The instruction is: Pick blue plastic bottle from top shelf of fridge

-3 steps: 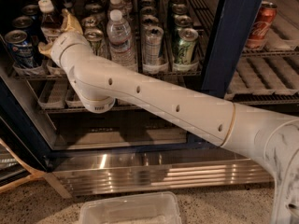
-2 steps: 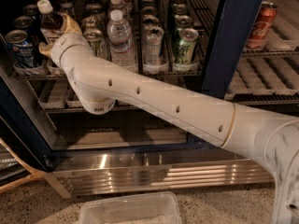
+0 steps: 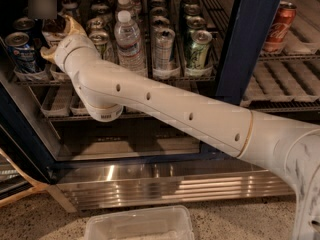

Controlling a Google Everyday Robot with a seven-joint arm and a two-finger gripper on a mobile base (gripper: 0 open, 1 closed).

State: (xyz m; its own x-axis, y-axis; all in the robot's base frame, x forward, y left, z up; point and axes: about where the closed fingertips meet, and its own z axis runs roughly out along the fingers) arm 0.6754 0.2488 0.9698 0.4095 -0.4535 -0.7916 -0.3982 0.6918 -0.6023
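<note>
Movement around the blue plastic bottle (image 3: 52, 25) is looking slight: over the last second its cap end is drifting a little leftward. It is standing at the left end of the top shelf (image 3: 165, 78), near a blue soda can (image 3: 21, 51). The gripper (image 3: 62, 36) is pressing against its dark body — clamped or merely touching, I cannot tell. Lifting it out of the fridge (image 3: 247, 39) is probably coming next.
</note>
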